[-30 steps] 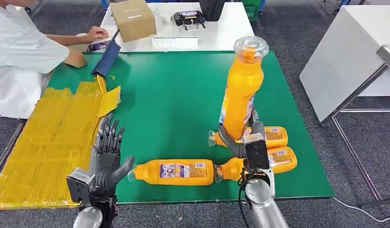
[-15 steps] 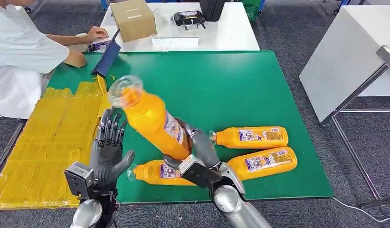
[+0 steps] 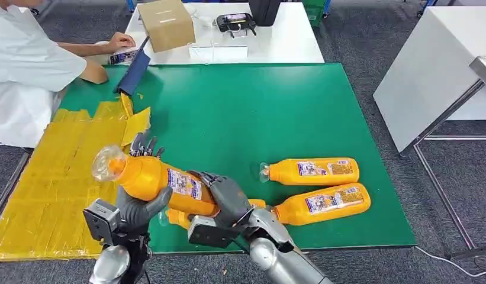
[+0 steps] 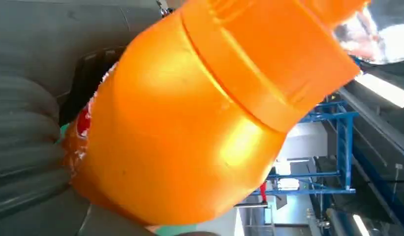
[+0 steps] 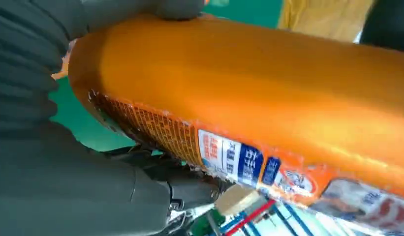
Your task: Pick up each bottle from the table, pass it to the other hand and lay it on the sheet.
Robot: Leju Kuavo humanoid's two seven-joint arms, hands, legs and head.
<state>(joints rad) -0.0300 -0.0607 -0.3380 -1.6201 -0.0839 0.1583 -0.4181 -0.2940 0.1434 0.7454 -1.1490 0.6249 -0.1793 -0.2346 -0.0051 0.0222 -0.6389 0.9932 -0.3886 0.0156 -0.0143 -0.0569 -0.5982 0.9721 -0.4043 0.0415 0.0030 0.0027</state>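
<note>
In the head view, an orange bottle is held above the near edge of the green table, its long axis nearly level and slightly tilted, the clear cap pointed toward the yellow sheet at the robot's left, the base toward the right. The base end is gripped by the right hand. The left hand is placed at the neck end, its thumb under the body and its fingers rising behind it; whether it grips cannot be told. Two more bottles are laid flat on the green surface to the right, caps pointing left, and another is partly hidden beneath the held one. A person in white is seated at the far left.

In the left wrist view, the shoulder and neck of the bottle are seen close against the ribbed grey hand.

In the right wrist view, the labelled body is wrapped by the grey fingers.
</note>
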